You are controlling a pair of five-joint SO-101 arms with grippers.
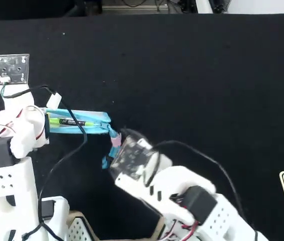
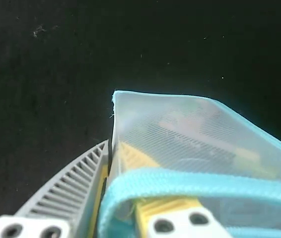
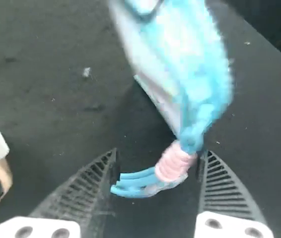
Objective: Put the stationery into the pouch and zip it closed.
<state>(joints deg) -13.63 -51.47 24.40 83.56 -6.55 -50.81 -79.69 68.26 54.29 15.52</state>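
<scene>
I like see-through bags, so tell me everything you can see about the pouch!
The pouch is see-through plastic with turquoise edging, stretched out over the black table. A green pen shows inside. The left gripper clamps one end; at the other end, its pink-and-blue tassel sits inside the open right gripper.

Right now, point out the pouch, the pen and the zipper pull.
pouch (image 2: 180,134), left wrist view, mesh side wall.
pen (image 1: 64,121), high view, green barrel.
zipper pull (image 3: 175,166), right wrist view, pink bead.
</scene>
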